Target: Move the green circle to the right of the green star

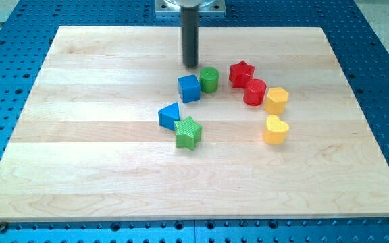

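My tip (191,65) just beside green circle (209,79).

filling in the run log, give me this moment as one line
tip: just above-left of green circle, apart | green circle: beside blue cube | green star: below, touching blue triangle | move: not done

Blue cube (189,88) touches green circle (209,79); board right of green star (188,132) open.
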You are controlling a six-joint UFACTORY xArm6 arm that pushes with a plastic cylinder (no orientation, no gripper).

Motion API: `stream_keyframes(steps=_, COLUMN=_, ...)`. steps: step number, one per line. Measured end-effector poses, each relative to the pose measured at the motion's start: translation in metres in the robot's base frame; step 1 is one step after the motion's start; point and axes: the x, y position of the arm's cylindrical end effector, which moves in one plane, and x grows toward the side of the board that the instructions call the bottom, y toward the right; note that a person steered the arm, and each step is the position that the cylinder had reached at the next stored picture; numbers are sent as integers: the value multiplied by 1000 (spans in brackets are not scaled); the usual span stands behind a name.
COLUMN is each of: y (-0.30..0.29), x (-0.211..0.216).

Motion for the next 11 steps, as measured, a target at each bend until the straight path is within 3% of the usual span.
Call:
stream_keyframes(steps=1, y=1, x=1)
stream_keyframes(steps=3, y=3, x=103)
stream_keyframes(steps=6, y=21, x=64)
stream_keyframes(steps=7, y=58, x=94)
stream_keyframes(steps=8, y=67, x=135)
stream_keyframes(steps=9, y=67, x=146)
stream_keyframes(steps=11, y=58, x=109)
